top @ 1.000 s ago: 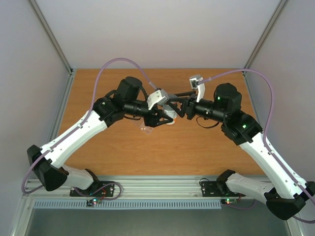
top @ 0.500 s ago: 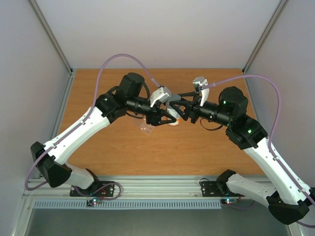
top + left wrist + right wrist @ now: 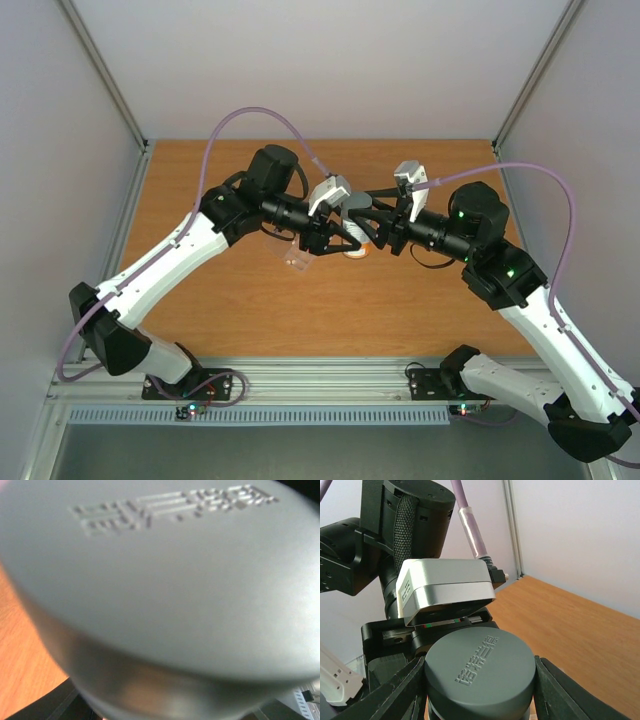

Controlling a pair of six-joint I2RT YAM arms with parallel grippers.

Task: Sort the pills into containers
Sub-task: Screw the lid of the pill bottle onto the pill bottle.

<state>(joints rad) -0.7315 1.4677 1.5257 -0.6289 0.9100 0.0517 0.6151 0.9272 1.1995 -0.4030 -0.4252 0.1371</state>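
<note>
Both arms meet over the middle of the worktop, with a small bottle caught between them and held up off the wood. The right gripper comes in from the right. In its wrist view the two black fingers sit tight against either side of the grey cap, so I'd call that a grip on the cap. The raised lettering on top of the cap is easy to see, though I can't read it.

The left gripper reaches in from the other side, right up against the bottle. Its own camera is no help, because the cap fills nearly the whole frame, blurry and very close, with just a sliver of worktop at the lower left. Honestly, I can't tell if the left fingers are clamped on anything. From the right wrist, the silver camera block on the left arm hangs just behind the cap.

The clear pill box lies flat on the worktop, just beside the left gripper and partly under that arm's wrist. Neither gripper is touching it. I can't make out the pills in any view, as they're too small or hidden.
</note>
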